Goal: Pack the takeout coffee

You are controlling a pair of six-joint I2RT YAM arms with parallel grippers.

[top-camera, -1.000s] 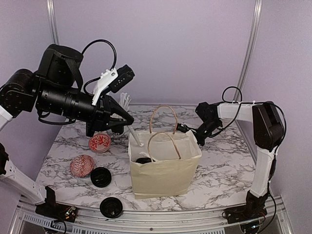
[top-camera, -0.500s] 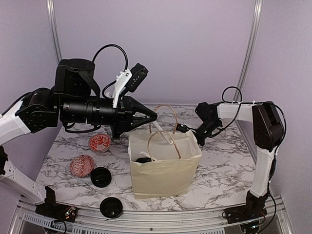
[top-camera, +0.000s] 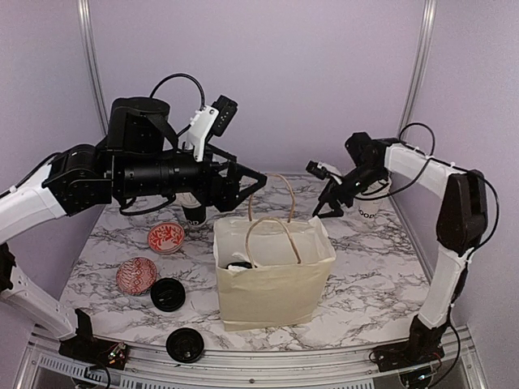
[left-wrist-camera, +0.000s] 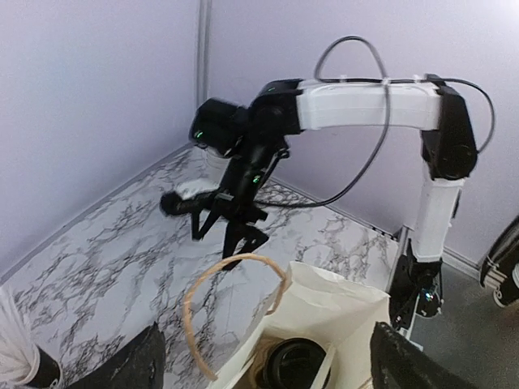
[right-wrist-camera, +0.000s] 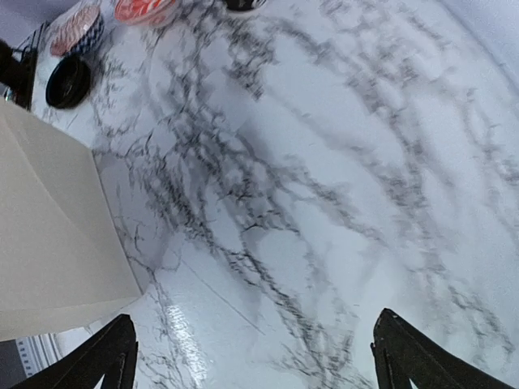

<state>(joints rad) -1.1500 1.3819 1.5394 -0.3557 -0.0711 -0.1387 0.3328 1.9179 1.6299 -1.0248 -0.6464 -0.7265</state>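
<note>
One takeout coffee cup (top-camera: 369,213), white with black lettering, stands at the back right behind my right arm. A black lid (top-camera: 240,266) (left-wrist-camera: 297,365) shows inside the open paper bag (top-camera: 272,279) (left-wrist-camera: 340,312). Only the lid shows, so I cannot tell whether it sits on a cup. My left gripper (top-camera: 247,188) (left-wrist-camera: 268,369) hovers open above the bag's back left corner with nothing between its fingers. My right gripper (top-camera: 328,211) (right-wrist-camera: 268,361) hangs open and empty above the marble, just behind the bag's right corner.
A black cup of white sticks (top-camera: 195,213) is half hidden behind my left arm. Two red-patterned bowls (top-camera: 166,237) (top-camera: 135,275) and two loose black lids (top-camera: 169,294) (top-camera: 185,346) lie left of the bag. The bag's handles (top-camera: 272,212) stand upright.
My left arm swung right until its gripper was over the bag, and its jaws went from shut to open. My right gripper lifted away from the bag's edge, uncovering the white cup behind it.
</note>
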